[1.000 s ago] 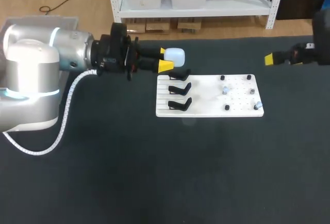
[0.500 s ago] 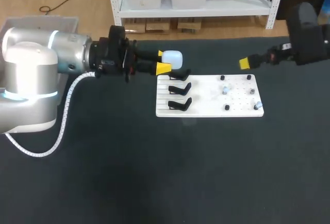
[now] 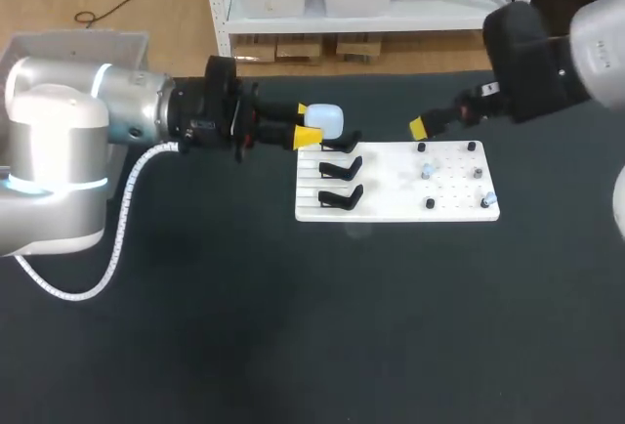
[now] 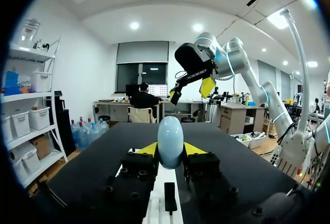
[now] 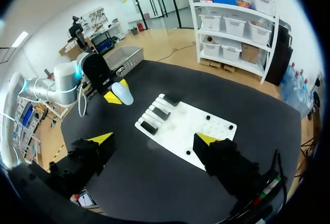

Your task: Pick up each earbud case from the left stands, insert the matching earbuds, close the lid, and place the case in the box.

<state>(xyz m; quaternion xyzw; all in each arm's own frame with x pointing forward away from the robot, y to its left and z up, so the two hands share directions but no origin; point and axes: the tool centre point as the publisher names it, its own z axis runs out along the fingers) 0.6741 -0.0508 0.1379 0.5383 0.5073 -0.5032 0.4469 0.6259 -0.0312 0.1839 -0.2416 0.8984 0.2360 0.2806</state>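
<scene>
Holding the earbud case [image 3: 328, 118] clear of the stands [image 3: 340, 168].
Left claw [image 3: 311, 122] pinches it by the white board's [image 3: 391, 204] far left corner; right claw [image 5: 153, 140] (spread wide, empty) should next go to the case.

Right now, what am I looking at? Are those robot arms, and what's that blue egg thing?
Yes, those are two robot arms at a black table. One picture looks down from above. The two round ones come from a camera on each arm's wrist. The left gripper has two yellow fingertips, and it pinches a pale blue earbud case. That's your "egg". It hangs over the edge of a white board. On the board are three black stands and some small pegs. The right gripper hangs open in the air, holding nothing.
</scene>
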